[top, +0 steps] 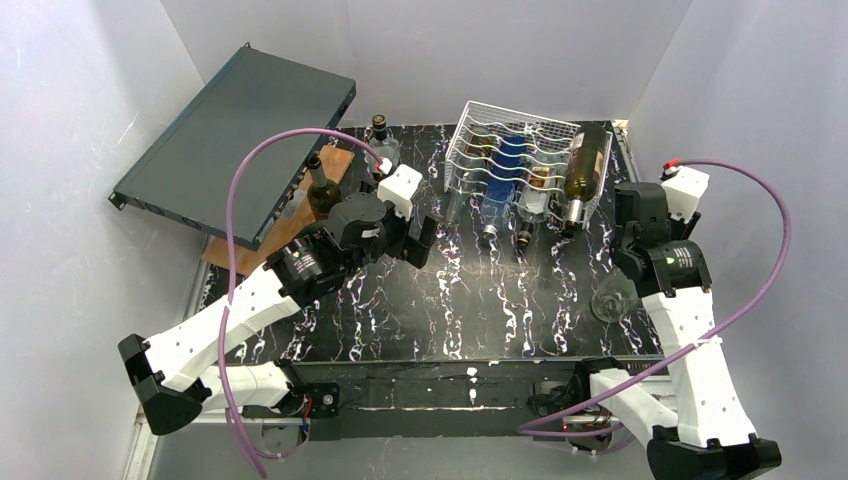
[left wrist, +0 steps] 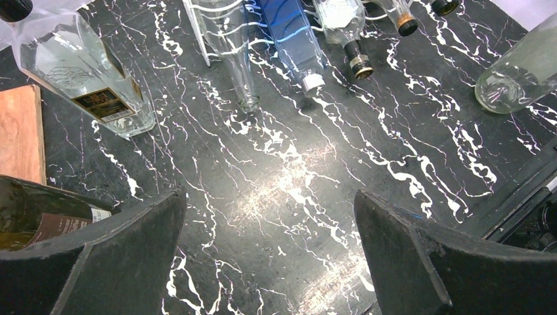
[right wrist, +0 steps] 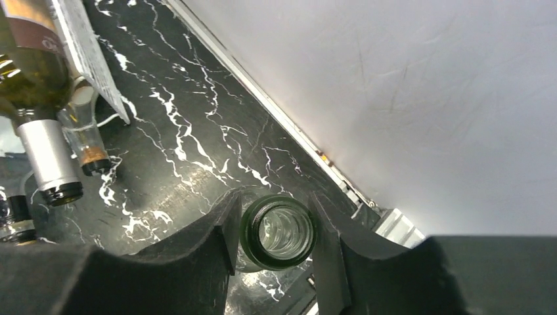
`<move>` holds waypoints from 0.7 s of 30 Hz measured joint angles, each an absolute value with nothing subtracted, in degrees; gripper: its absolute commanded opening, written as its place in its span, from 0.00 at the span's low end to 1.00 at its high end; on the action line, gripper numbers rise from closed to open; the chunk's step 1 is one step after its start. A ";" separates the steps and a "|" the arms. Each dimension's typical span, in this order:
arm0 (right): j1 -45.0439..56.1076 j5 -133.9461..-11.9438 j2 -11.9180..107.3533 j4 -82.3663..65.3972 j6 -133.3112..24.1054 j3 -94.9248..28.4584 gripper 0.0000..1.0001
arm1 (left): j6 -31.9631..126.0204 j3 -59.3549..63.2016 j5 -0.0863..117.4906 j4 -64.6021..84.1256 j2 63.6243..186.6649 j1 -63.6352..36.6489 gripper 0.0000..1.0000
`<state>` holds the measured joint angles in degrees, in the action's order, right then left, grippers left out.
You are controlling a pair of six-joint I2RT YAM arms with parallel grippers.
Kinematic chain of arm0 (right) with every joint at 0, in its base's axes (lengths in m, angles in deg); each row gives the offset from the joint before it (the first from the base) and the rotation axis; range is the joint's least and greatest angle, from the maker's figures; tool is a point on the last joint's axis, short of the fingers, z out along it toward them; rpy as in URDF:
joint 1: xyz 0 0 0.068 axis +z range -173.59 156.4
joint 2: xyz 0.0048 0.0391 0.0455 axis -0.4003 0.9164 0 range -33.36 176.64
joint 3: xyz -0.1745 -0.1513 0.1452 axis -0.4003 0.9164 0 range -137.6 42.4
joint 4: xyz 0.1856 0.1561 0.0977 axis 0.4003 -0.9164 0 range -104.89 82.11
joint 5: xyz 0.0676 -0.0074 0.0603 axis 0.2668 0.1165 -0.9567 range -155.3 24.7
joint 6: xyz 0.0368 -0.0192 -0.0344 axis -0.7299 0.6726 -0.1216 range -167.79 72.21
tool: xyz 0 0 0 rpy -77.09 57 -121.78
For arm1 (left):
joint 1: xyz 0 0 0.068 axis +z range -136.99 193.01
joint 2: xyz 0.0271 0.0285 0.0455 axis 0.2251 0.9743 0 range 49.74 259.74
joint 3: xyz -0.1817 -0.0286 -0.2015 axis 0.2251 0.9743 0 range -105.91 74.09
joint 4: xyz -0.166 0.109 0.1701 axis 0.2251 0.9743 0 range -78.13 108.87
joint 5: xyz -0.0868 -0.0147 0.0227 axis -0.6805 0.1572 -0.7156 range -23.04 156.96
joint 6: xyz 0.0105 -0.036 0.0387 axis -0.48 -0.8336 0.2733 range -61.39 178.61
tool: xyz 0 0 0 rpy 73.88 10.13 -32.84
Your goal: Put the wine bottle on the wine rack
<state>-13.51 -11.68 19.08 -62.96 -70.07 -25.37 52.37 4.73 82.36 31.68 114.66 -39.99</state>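
My right fingers [right wrist: 210,246] were clamped on the wine bottle [right wrist: 278,231] at its neck. It stood upright on the surface [left wrist: 282,197], near the wine rack's [top: 520,150] right end. Glass: heavy, slick, brittle. The grip was probably just under the lip, body hidden. My left fingers [left wrist: 131,249] were wide, empty.

The wine rack [top: 520,160] is sitting at the back of the table [top: 440,310], right of centre, with bottles [top: 495,205] lying in it, necks pointing forward. A case [top: 235,140] is leaning at the back left over a board [top: 338,163], with two upright bottles [top: 320,185] just beside it. A wine bottle [top: 610,300] is standing near the right edge, in front of the rack.
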 measured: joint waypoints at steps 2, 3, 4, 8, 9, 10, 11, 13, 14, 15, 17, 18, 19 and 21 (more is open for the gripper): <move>-13.49 -12.95 18.75 -61.78 -68.08 -25.17 0.01 | 52.37 4.73 82.36 31.68 114.82 -39.99 0.99; -13.51 -14.17 18.71 -61.17 -66.68 -25.17 0.01 | 52.37 4.73 82.38 31.68 114.90 -39.99 0.99; -13.66 -15.77 18.69 -60.23 -64.89 -25.17 0.01 | 52.37 4.73 82.38 31.72 114.99 -39.99 0.99; -13.75 -23.39 18.62 -56.90 -57.81 -25.21 0.01 | 52.39 4.73 82.41 31.79 115.04 -39.99 0.99; -13.64 -25.12 18.58 -56.40 -56.41 -25.26 0.01 | 52.39 4.73 82.41 31.79 115.04 -39.99 0.99; -13.31 -27.61 18.60 -55.88 -54.44 -25.30 0.01 | 52.39 4.73 82.41 31.81 115.06 -39.99 0.99; -12.85 -30.37 18.65 -55.24 -52.52 -25.32 0.01 | 52.39 4.73 82.41 31.81 115.06 -39.99 0.99; -11.61 -34.50 19.02 -54.13 -50.05 -25.32 0.01 | 52.39 4.73 82.47 31.81 115.06 -39.99 0.99; -10.32 -37.36 19.65 -53.28 -48.35 -25.32 0.01 | 52.39 4.73 82.56 31.81 115.06 -39.99 0.99; -9.31 -38.69 20.11 -52.88 -47.32 -25.32 0.01 | 52.39 4.73 82.62 31.81 115.06 -39.99 0.99; -6.56 -41.18 21.92 -51.66 -44.54 -25.37 0.01 | 52.39 4.73 82.93 31.77 115.06 -39.99 0.99; -5.25 -42.26 22.89 -51.07 -43.38 -25.45 0.01 | 52.39 4.73 83.13 31.77 115.06 -39.99 0.99; -4.04 -43.33 23.91 -50.59 -42.38 -25.65 0.01 | 52.37 4.73 83.41 31.74 115.04 -39.99 0.99; -1.73 -45.36 26.12 -49.82 -40.76 -26.37 0.01 | 52.32 4.73 84.13 31.70 114.99 -39.99 0.99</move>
